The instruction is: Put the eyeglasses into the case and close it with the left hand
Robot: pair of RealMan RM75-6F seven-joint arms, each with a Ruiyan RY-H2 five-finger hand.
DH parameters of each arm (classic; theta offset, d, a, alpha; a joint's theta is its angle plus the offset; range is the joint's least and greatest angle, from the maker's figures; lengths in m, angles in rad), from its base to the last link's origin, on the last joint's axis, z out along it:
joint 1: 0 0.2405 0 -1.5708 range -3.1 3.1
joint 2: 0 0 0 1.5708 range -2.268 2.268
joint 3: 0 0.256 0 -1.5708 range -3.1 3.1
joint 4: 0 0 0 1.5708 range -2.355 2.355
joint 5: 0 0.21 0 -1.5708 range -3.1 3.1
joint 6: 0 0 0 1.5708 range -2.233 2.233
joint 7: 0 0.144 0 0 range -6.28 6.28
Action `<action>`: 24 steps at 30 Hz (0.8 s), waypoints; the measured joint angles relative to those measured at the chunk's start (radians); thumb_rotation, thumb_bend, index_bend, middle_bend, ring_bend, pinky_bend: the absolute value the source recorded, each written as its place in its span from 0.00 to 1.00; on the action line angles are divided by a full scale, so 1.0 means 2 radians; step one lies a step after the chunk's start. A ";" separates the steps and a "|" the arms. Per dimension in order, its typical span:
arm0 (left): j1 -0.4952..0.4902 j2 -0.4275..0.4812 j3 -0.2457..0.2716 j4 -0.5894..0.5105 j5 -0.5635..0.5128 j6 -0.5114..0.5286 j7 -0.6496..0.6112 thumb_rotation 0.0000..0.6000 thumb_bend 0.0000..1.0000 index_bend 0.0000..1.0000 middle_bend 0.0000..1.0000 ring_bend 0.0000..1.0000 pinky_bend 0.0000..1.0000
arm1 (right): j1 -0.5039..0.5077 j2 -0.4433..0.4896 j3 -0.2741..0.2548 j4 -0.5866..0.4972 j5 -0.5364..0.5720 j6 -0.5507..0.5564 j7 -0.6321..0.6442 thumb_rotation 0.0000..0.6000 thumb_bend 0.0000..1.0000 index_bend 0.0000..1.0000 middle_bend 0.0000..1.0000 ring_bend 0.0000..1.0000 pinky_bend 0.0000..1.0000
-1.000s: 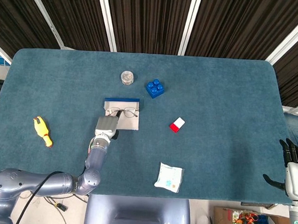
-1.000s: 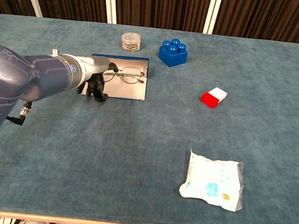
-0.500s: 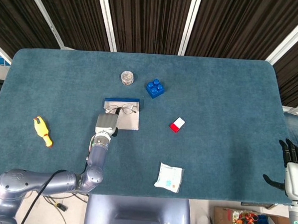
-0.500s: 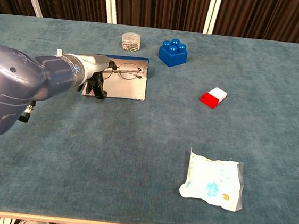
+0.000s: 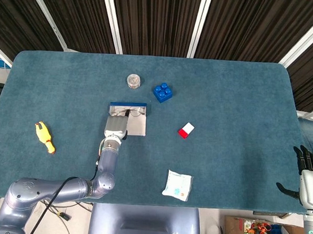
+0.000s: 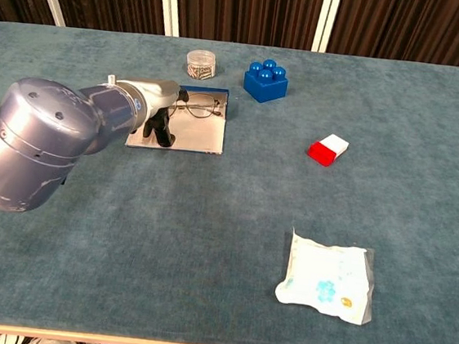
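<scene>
Left of centre, the left hand (image 6: 163,114) pinched the eyeglasses (image 6: 201,104) over the open case (image 6: 204,138); best lowered level before the fingers part.

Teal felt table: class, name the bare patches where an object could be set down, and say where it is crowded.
Bare: right of the red-and-white block, and between the yellow toy and left hand. Crowded: the open eyeglass case, clear round jar, blue brick.
</scene>
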 measured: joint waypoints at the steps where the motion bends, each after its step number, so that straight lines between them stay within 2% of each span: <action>1: -0.001 -0.001 -0.001 0.002 -0.001 0.000 0.002 1.00 0.46 0.00 0.61 0.63 0.68 | 0.000 0.000 0.000 0.000 0.000 0.000 0.000 1.00 0.04 0.05 0.00 0.08 0.22; 14: 0.005 0.000 -0.005 -0.007 0.003 0.008 0.008 1.00 0.46 0.00 0.61 0.63 0.68 | 0.000 0.000 0.001 -0.002 0.002 0.000 -0.001 1.00 0.05 0.05 0.00 0.08 0.22; 24: 0.030 0.022 0.008 -0.040 0.016 0.015 -0.001 1.00 0.46 0.00 0.62 0.63 0.68 | 0.000 0.000 0.002 -0.003 0.006 0.000 -0.003 1.00 0.05 0.05 0.00 0.08 0.22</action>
